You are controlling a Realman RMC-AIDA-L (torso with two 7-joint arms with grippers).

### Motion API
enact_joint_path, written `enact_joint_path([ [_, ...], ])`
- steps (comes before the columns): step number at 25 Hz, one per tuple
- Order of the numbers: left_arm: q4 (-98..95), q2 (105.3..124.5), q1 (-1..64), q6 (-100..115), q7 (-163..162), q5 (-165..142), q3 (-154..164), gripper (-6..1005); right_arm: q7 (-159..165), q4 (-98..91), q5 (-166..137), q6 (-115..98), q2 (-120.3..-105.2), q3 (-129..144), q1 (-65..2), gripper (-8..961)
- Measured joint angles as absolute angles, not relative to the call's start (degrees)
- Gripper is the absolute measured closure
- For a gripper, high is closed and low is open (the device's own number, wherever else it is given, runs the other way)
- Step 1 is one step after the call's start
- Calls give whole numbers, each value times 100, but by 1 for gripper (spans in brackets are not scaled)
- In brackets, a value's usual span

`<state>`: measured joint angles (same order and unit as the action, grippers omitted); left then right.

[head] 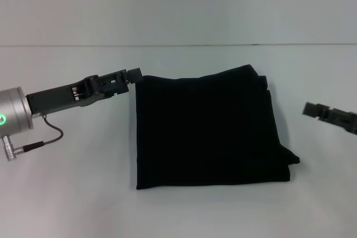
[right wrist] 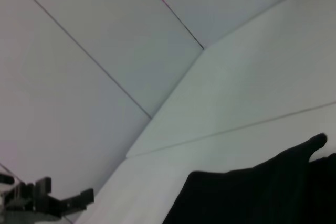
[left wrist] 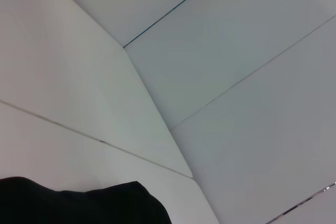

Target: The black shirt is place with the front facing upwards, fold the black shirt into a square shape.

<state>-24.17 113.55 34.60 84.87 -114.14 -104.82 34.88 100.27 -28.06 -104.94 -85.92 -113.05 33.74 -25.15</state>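
Black shirt mid-frame, near-square, upper-left corner touching left gripper; right gripper farther off right; finger states untellable.

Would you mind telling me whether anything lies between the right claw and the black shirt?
Nothing visible does: only bare table separates the right claw from the folded black shirt. The left claw sits at the shirt's far-left corner.

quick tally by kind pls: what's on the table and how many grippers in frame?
Shirts: 1, the black shirt, folded into a rough square.
Grippers: 2, the left gripper at the shirt's far left corner, the right gripper off to its right, apart from it.
Tables: 1, the white table.
Total: 4
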Motion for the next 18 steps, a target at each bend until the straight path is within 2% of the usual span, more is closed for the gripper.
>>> enact_joint_path([
  [7,-2417,11355,3448,8499,-11397,-10468,3481,87,9901,-2698,-10875,-7714,-11576,3412,-2891,104],
  [18,-2440,11355,3427,8544,-11383,-10467,3480,88,9849,-2290,-11148,-6782,-11676,3497,-3351,154],
])
